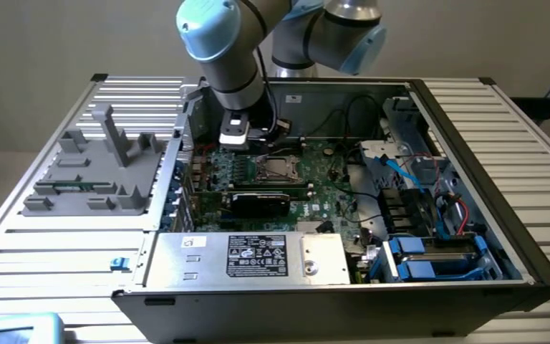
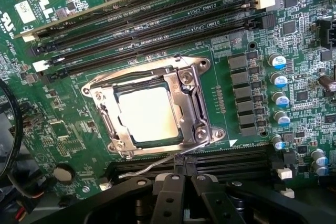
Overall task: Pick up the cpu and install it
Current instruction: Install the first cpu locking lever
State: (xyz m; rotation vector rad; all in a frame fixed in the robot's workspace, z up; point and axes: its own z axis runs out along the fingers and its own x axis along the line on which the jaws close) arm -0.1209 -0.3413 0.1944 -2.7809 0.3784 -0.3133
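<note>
The cpu, a shiny silver square, lies flat in the motherboard socket with the metal load frame around it. In the exterior view the cpu sits in the middle of the board inside the open computer case. My gripper hovers just beside the socket's edge, over the thin wire lever. Its black fingers are pressed together, shut on nothing. From outside, the gripper hangs low over the board, just behind the socket toward the exterior view's left.
Black memory slots run along two opposite sides of the socket, and capacitors stand beside it. A black card and a silver box with a white label sit nearer the front. A grey plastic fixture stands outside the case.
</note>
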